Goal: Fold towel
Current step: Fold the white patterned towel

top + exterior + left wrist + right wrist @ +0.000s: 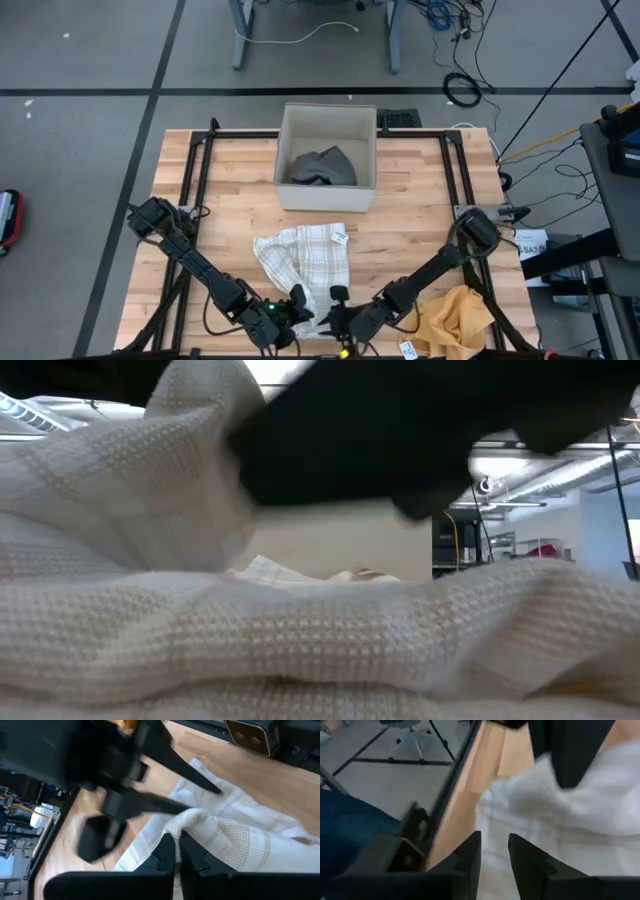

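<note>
Low view: white waffle-weave checked towel (320, 640) filled foreground, blocking table; dark blurred arm part (400, 430) above towel, unidentifiable. Right wrist view: towel (580, 810) blurred, cut by edge.

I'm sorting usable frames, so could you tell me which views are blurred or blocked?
High view: sharp, evenly lit. Low view: the white towel fills the foreground, with a dark blurred arm above. Left wrist view: the left claw is crisp, the other arm smeared. Right wrist view: soft except for its own claw.
</note>
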Robot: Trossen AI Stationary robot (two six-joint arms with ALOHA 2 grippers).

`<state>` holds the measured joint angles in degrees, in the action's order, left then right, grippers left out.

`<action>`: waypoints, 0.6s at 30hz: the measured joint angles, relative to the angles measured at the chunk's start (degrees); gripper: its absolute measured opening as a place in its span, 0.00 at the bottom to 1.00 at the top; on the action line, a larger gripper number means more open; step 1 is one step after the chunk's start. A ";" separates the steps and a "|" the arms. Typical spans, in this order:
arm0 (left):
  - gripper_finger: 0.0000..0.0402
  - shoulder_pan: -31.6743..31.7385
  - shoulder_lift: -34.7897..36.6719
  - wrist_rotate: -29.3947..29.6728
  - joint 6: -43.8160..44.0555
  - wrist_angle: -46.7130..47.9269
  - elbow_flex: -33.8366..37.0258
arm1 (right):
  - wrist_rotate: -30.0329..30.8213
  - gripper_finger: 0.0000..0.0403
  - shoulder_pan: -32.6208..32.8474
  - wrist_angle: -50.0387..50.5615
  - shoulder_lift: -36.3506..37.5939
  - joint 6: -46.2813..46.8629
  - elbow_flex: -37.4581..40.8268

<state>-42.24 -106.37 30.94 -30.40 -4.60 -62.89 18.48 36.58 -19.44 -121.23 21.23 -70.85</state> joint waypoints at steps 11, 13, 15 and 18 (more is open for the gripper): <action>0.01 0.00 0.00 0.13 -0.10 0.26 -0.01 | -0.42 0.22 -2.12 -17.51 -7.93 -2.47 -1.04; 0.01 0.00 0.00 0.21 -0.14 0.26 -0.02 | -0.67 0.22 -2.42 -16.84 -8.85 -2.48 -2.14; 0.01 0.00 0.00 1.21 -0.17 0.26 -0.02 | -0.61 0.22 -2.61 -16.25 -9.90 -3.32 -3.45; 0.01 0.07 0.01 2.06 -0.19 0.24 -0.01 | -0.58 0.22 -3.11 -13.17 -11.27 -3.31 -6.48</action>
<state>-42.17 -106.36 33.00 -30.59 -4.36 -62.91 17.90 33.47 -32.61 -132.50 17.93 -77.33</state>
